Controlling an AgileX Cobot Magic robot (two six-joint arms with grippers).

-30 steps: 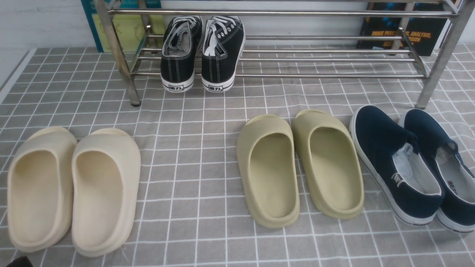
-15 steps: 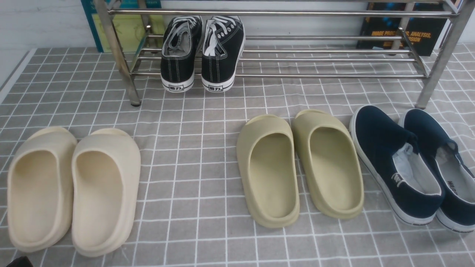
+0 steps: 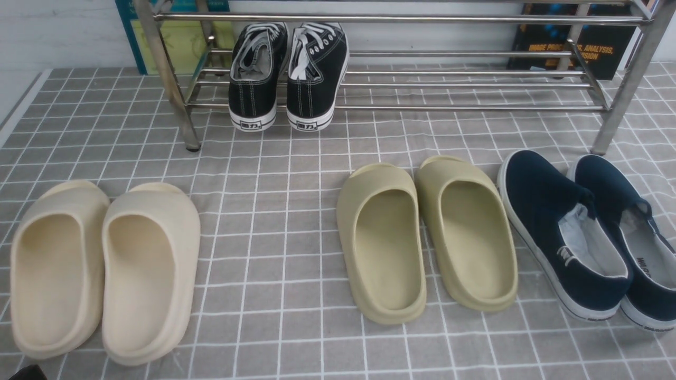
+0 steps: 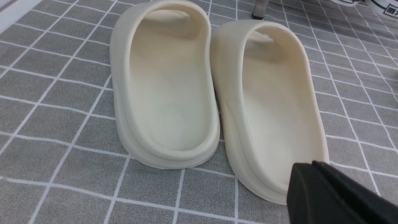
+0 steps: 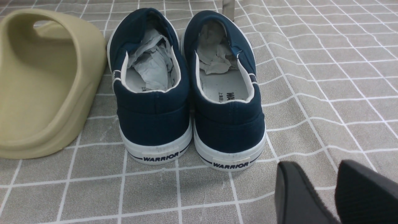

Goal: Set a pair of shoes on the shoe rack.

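Observation:
The two black canvas sneakers, left one point(image 3: 253, 79) and right one point(image 3: 317, 74), stand side by side on the lower bars at the left end of the silver shoe rack point(image 3: 465, 85), heels toward me and hanging over the front bar. Their white heels just show in the left wrist view point(image 4: 384, 7). My left gripper point(image 4: 311, 168) is shut and empty, low over the heel of a beige slide. My right gripper point(image 5: 314, 171) is open and empty, just on the near side of the navy slip-ons. Both arms are pulled back, well away from the rack.
A pair of beige foam slides point(image 3: 105, 269) lies at the front left, also in the left wrist view point(image 4: 164, 87). Olive slides point(image 3: 422, 237) lie in the middle and navy slip-ons point(image 3: 581, 237) at the right point(image 5: 186, 93). Books point(image 3: 597, 53) lean behind the rack. A grey checked cloth point(image 3: 274, 174) covers the table.

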